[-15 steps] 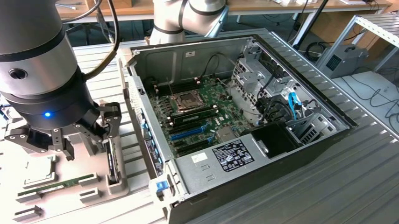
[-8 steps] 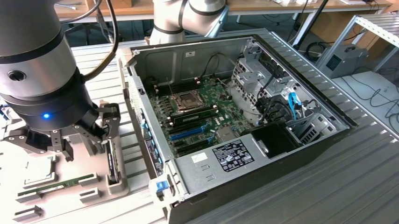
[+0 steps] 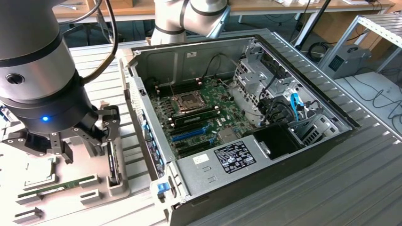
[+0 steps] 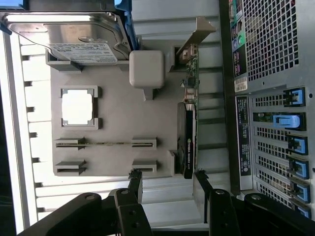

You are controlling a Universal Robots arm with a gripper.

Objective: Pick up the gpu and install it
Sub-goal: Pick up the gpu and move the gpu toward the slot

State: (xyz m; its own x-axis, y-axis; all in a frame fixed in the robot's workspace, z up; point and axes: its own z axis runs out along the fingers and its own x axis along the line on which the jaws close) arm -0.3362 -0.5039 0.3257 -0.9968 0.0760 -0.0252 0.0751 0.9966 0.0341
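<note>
The gpu (image 4: 187, 140) is a thin black card standing on edge in a slot of the grey holder plate (image 4: 113, 123), its silver bracket (image 4: 197, 30) at the far end. In the exterior view the gpu (image 3: 113, 162) stands at the holder's edge nearest the open computer case (image 3: 251, 155). My gripper (image 4: 167, 181) is open just short of the card's near end, with nothing between its fingers; one fingertip (image 4: 200, 178) is nearly in line with the card. From outside, the gripper (image 3: 75, 148) hangs over the holder, at the exterior view's left of the case.
On the holder lie a silver hard drive (image 4: 74, 37), a square processor (image 4: 77, 107) and a slim green memory stick (image 4: 106, 143). The case's rear panel (image 4: 275, 98) with blue slot clips runs close beside the gpu. The motherboard (image 3: 195, 113) lies exposed inside the case.
</note>
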